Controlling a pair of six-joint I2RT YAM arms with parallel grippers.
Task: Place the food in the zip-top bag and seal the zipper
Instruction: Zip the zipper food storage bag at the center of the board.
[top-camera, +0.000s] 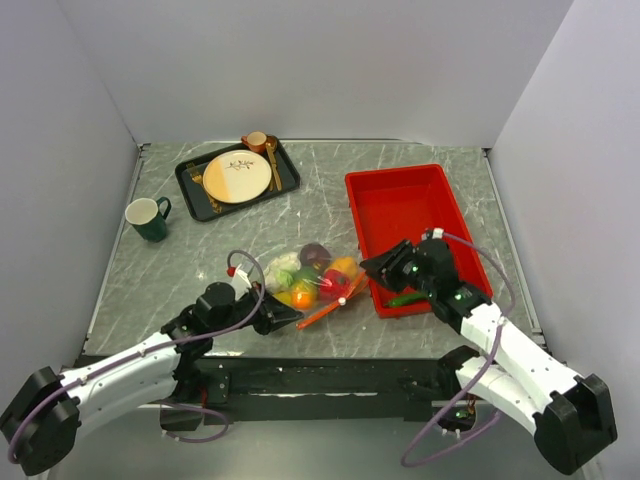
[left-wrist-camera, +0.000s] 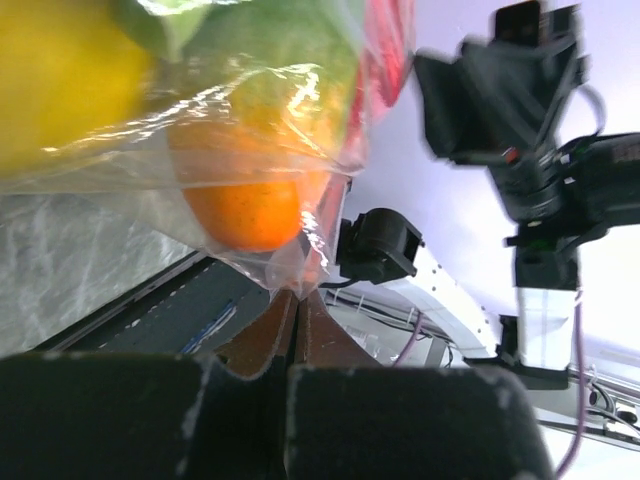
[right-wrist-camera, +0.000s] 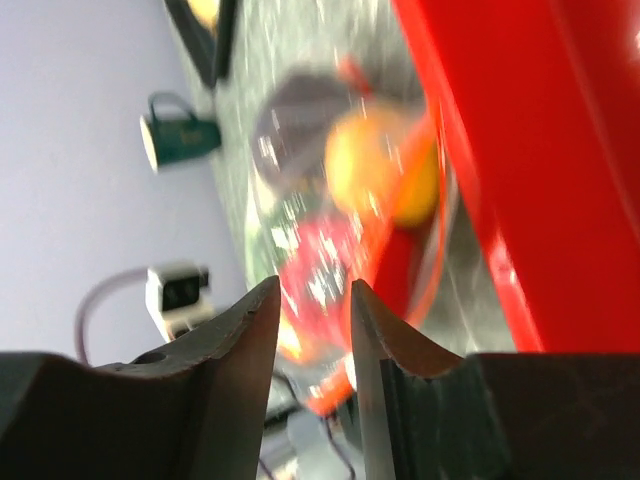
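Observation:
The clear zip-top bag (top-camera: 312, 278) lies at the table's middle front, holding the cauliflower (top-camera: 283, 266), dark purple fruit (top-camera: 315, 254), an orange (top-camera: 301, 297), red pepper (top-camera: 334, 281) and other fruits. Its orange-red zipper (top-camera: 330, 308) runs along the near right edge. My left gripper (top-camera: 284, 315) is shut on the bag's near corner; in the left wrist view the fingers (left-wrist-camera: 297, 300) pinch the plastic below the orange (left-wrist-camera: 245, 205). My right gripper (top-camera: 372, 268) is open and empty just right of the bag (right-wrist-camera: 330, 230). A green chili (top-camera: 405, 298) lies in the red tray.
The red tray (top-camera: 400, 215) stands at the right, its left wall (right-wrist-camera: 520, 150) next to my right gripper. A dark tray with a beige plate (top-camera: 237, 176), a small cup and spoon sits at the back left. A green mug (top-camera: 150, 218) stands at the left.

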